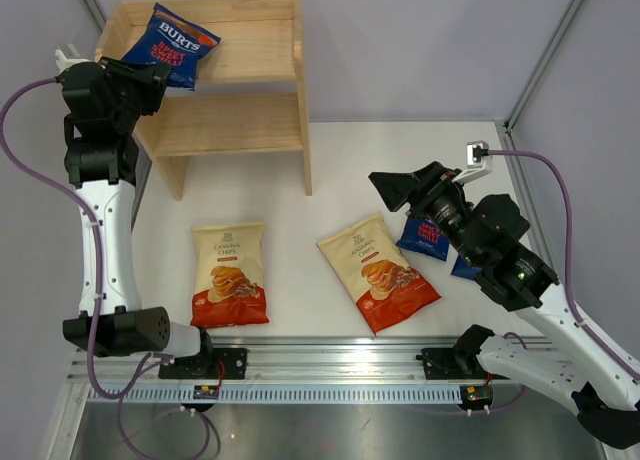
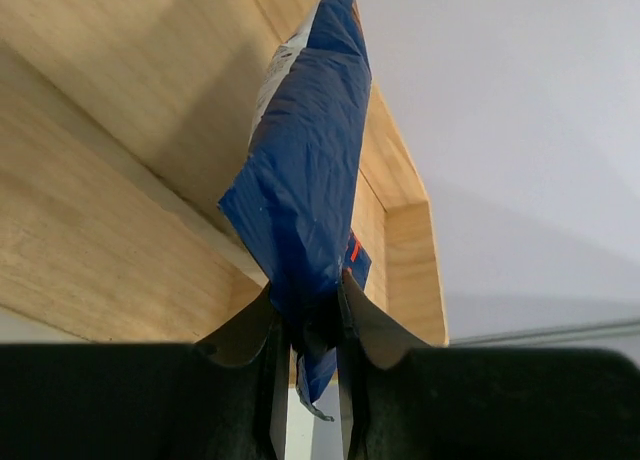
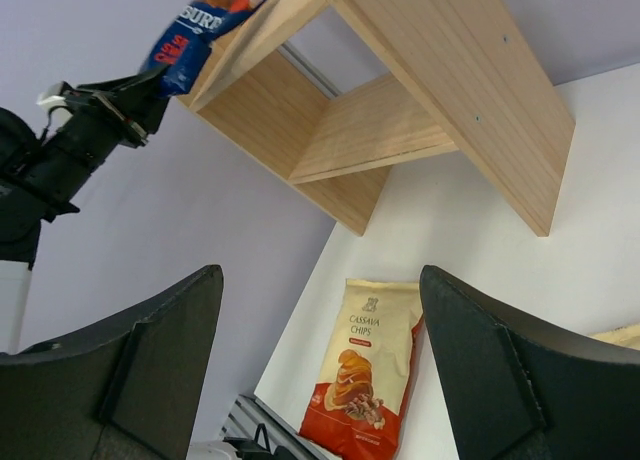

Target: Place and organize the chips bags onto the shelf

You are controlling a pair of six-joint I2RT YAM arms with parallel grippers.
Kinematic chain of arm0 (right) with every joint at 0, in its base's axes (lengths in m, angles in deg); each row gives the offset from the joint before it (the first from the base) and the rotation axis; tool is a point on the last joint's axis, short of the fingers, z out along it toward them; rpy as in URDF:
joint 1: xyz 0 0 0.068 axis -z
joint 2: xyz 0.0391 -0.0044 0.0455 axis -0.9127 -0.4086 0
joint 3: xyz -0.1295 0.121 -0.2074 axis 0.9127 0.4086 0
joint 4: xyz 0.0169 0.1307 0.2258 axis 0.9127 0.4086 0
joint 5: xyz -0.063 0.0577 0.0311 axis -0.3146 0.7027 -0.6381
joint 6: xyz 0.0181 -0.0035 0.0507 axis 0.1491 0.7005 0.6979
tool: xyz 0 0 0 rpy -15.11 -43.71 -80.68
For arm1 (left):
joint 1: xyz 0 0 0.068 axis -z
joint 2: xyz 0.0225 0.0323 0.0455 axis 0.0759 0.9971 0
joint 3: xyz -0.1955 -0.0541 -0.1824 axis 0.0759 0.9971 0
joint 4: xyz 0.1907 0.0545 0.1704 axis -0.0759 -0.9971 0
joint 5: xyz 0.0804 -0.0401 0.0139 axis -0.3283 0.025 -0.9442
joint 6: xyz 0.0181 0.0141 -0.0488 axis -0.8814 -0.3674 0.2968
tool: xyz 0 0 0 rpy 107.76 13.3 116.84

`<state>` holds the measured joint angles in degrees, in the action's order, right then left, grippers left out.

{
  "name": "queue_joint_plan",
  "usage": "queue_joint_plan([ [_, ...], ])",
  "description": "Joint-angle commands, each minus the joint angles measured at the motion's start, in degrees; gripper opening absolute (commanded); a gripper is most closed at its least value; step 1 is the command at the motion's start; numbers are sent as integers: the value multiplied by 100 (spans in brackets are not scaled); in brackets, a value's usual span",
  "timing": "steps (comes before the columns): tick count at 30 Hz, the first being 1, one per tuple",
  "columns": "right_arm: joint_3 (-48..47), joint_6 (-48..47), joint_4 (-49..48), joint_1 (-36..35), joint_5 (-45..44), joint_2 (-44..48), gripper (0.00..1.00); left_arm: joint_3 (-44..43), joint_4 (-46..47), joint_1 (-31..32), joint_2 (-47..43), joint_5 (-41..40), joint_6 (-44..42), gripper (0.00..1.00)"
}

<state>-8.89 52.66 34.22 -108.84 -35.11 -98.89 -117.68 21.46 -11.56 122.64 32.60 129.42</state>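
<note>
**First bag up at the top tier, four left on the tabletop**

The left gripper [image 1: 160, 77] is pinching the bottom edge of a blue BURTS bag [image 1: 170, 40], fingers pressed tight on the foil, and the left wrist view has the bag standing up straight out of the gripper [image 2: 310, 315] against the wood. It is held over the left end of the top tier of the shelf [image 1: 255, 50], which stands at the far left of the tabletop [image 1: 340, 170]. Whether the bag is resting on the board, the views do not settle. It has not been released, so no bag counts as placed yet.

Four bags are left. One cream bag [image 1: 230, 275] lies flat by the near edge, left of centre. The other cream bag [image 1: 378, 270] lies angled nearer the middle. Toward the right edge sits a second blue bag [image 1: 423, 236], with a third blue bag [image 1: 464, 268] mostly hidden beneath the right arm.

The right gripper [image 1: 398, 192] is spread wide and empty. It hangs high up near the second blue bag and points toward the shelf, so that bag looks like its likeliest pick.
</note>
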Motion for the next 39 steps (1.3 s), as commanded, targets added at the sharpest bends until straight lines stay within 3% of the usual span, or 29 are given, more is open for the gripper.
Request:
queue_joint_plan([
  [1, 57, -92, 64, 42, -252, 167, 87, -399, -119, -264, 147, 468, 562, 0],
  [7, 233, -12, 64, 33, -367, 501, 87, -362, -74, -536, 516, 275, 1178, 4],
  [15, 479, 5, 38, 42, -551, 791, 87, -1795, -882, -607, 1474, 126, 1275, 12],
  [25, 514, -65, 99, 42, -657, 914, 87, -1725, -1050, -800, 1599, -164, 1126, 19],
  [29, 523, -65, 91, 33, -657, 862, 87, -1760, -1024, -800, 1520, -288, 854, 37],
  [33, 523, -48, 82, 33, -657, 792, 87, -1954, -1137, -792, 1563, -270, 590, 64],
  [39, 462, -100, 178, 33, -683, 704, 87, -1980, -1628, -792, 1353, -576, 28, 80],
])
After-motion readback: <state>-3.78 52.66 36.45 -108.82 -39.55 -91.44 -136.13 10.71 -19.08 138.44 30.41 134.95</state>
